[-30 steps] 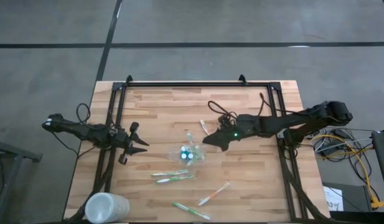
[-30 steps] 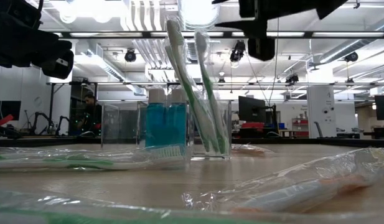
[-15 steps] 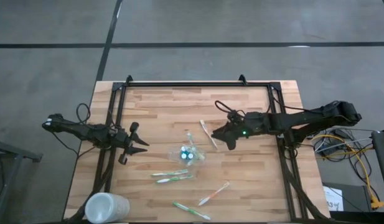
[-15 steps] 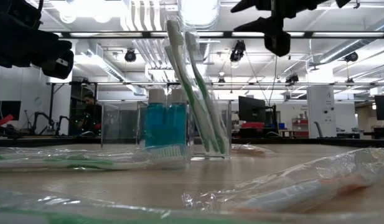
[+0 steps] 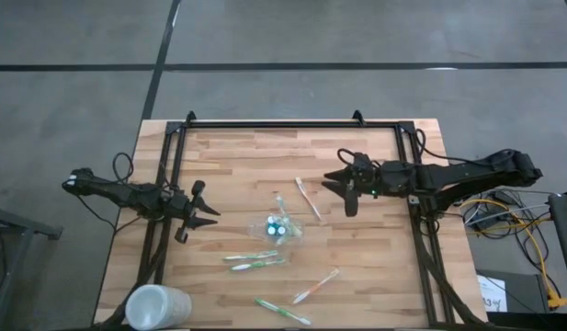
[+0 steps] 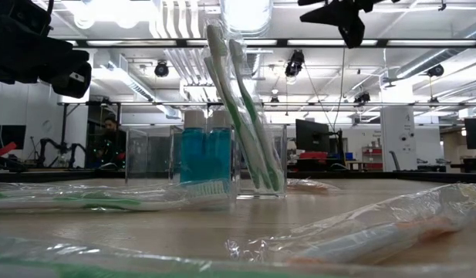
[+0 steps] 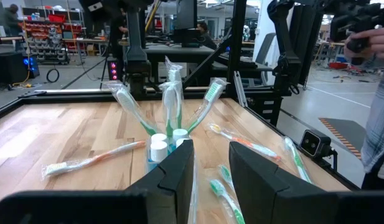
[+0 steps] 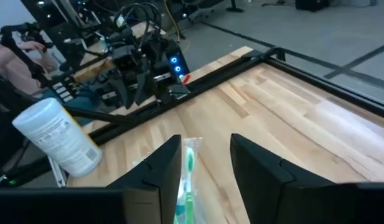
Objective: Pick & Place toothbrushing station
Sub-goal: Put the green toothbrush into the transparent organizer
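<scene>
The toothbrushing station is a clear plastic holder standing on its base mid-table. It holds green wrapped toothbrushes leaning against its rim, and blue tubes. My right gripper hovers open to the holder's right, above the table and pointing toward the table's left side. Nothing is between its fingers. It also shows at the top of the low view. My left gripper waits open at the table's left, facing the holder.
A white-and-orange toothbrush lies just left of my right gripper. Wrapped green toothbrushes, an orange one and another green one lie toward the near edge. A white labelled canister stands at the near left corner. A black frame borders the table.
My right gripper has drawn away from the holder toward the table's right edge and risen, rolling about its own pointing line. One green toothbrush in the holder has tipped a little and now leans beside the others.
</scene>
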Available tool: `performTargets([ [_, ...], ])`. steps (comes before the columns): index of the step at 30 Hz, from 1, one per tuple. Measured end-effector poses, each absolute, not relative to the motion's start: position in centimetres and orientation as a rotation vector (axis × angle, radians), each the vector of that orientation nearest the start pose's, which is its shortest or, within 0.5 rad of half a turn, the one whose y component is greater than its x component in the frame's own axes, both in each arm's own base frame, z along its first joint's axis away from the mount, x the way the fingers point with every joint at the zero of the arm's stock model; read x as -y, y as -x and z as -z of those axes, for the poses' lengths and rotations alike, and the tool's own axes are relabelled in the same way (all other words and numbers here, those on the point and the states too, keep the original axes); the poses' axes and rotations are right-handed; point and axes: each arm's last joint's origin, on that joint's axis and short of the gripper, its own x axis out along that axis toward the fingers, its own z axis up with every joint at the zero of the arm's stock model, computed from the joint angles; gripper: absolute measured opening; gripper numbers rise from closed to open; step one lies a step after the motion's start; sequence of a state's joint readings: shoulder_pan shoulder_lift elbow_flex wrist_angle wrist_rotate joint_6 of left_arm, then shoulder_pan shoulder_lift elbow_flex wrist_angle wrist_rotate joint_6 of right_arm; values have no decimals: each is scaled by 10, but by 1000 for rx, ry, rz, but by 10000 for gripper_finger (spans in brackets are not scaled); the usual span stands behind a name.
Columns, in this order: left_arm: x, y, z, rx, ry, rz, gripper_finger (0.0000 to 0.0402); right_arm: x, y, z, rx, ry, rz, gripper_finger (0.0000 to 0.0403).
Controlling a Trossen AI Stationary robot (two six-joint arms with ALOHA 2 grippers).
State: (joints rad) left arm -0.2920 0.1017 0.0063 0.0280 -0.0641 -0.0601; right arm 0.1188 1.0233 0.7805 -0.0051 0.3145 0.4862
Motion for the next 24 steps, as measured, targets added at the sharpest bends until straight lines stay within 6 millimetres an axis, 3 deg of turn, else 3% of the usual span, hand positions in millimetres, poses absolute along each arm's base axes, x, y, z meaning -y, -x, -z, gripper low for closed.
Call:
performTargets([
  [13,28,-100,-160,-73,48,226,108,-38,-227,-295,-287,-283,166,148],
  [24,28,-100,-160,-73,48,226,108,-70,-220,-291,-313,-80,0,158],
])
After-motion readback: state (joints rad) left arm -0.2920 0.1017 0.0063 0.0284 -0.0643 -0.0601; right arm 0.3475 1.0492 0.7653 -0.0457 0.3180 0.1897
